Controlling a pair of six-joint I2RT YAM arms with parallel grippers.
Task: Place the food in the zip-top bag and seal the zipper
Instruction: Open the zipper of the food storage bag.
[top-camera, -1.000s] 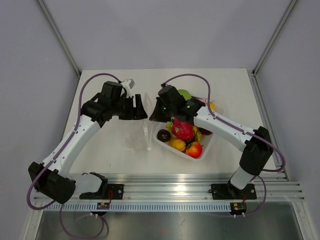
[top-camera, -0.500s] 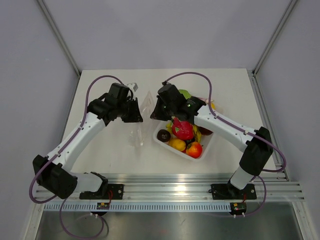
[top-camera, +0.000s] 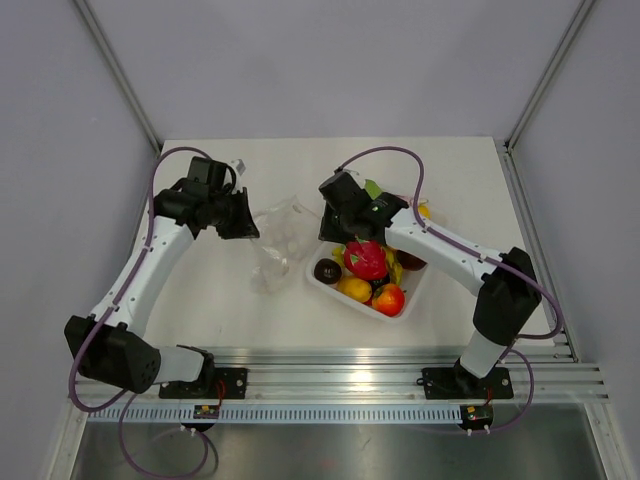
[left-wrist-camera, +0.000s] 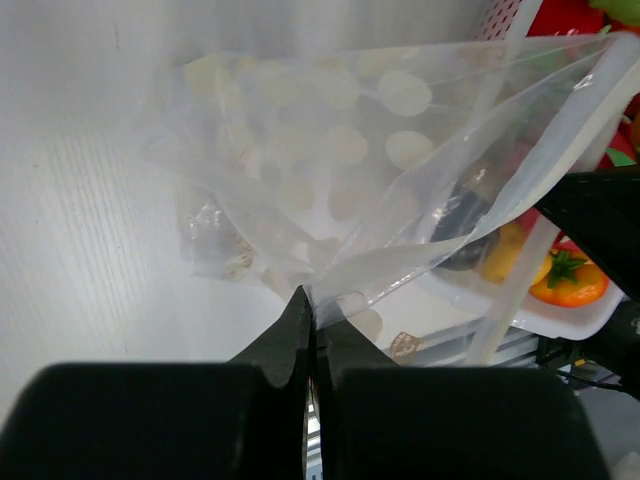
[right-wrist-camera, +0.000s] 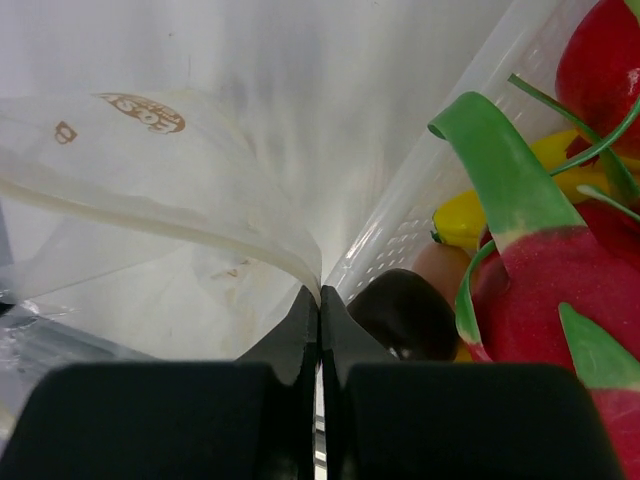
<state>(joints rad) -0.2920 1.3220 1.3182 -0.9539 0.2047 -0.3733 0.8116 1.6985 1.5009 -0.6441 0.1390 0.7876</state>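
Note:
The clear zip-top bag (top-camera: 277, 235) hangs stretched between my two grippers above the table, its lower part sagging onto the surface. My left gripper (top-camera: 247, 222) is shut on the bag's left edge (left-wrist-camera: 330, 290). My right gripper (top-camera: 322, 228) is shut on the opposite edge, where the zipper strip (right-wrist-camera: 170, 215) curves into its fingertips. The food lies in the white tray (top-camera: 412, 292): a pink dragon fruit (top-camera: 365, 259), a dark purple fruit (top-camera: 326, 270), a yellow piece (top-camera: 354, 289) and a red-orange one (top-camera: 388, 299). In the right wrist view the dragon fruit (right-wrist-camera: 560, 290) and dark fruit (right-wrist-camera: 405, 315) sit just right of the fingers.
The white tray stands right of the bag, under my right arm. A green item (top-camera: 370, 188) and a small yellow piece (top-camera: 425, 211) lie behind that arm. Metal rails (top-camera: 340, 380) run along the near table edge.
My left gripper closed on the bag's edge and drew back to the left, pulling the bag wide. The right gripper stayed shut and shifted only slightly.

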